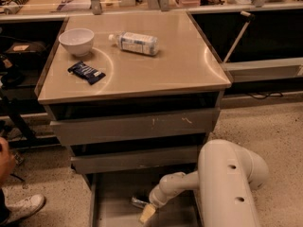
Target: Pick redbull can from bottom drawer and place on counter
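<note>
The redbull can [138, 202] lies as a small silvery shape on the floor of the open bottom drawer [111, 193], near its middle. My gripper [147, 212] is down inside that drawer, right against the can's right end, with the white arm [227, 183] reaching in from the right. It is open and does not hold the can. The counter [180, 65] is the beige top of the cabinet above, with the two upper drawers [132, 126] below it.
On the counter stand a white bowl [76, 40], a clear plastic bottle lying on its side [135, 42] and a dark blue snack wrapper [86, 72]. A person's shoe [23, 207] and hand [4, 157] show at the left edge.
</note>
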{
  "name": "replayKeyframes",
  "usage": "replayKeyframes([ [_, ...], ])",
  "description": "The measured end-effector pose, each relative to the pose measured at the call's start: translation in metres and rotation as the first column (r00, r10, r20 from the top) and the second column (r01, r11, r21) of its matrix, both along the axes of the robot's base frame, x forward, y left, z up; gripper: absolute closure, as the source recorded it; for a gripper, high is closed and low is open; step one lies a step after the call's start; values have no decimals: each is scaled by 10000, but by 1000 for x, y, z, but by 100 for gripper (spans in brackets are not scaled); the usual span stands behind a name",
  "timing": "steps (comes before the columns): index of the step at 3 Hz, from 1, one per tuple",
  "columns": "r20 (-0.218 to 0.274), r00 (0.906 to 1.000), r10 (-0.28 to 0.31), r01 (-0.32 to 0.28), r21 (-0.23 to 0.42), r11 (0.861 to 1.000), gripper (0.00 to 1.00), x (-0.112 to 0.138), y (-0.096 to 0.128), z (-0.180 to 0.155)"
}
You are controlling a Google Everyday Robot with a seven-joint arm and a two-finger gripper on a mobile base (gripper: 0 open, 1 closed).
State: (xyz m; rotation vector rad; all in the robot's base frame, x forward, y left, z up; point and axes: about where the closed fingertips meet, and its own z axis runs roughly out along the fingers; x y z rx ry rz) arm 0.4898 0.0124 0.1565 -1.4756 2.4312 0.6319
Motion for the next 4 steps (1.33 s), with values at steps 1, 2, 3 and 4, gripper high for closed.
replayKeyframes([
  [1,-47,9997,-236,236,-23,9997,0,2,-4,-17],
  [2,-259,9989,-388,388,7,9992,0,-1,-6,-35],
  [3,-262,9989,-396,396,8,9992,19,-1,-6,-35],
  [4,-262,9989,-395,396,8,9992,42,-1,-6,-35],
])
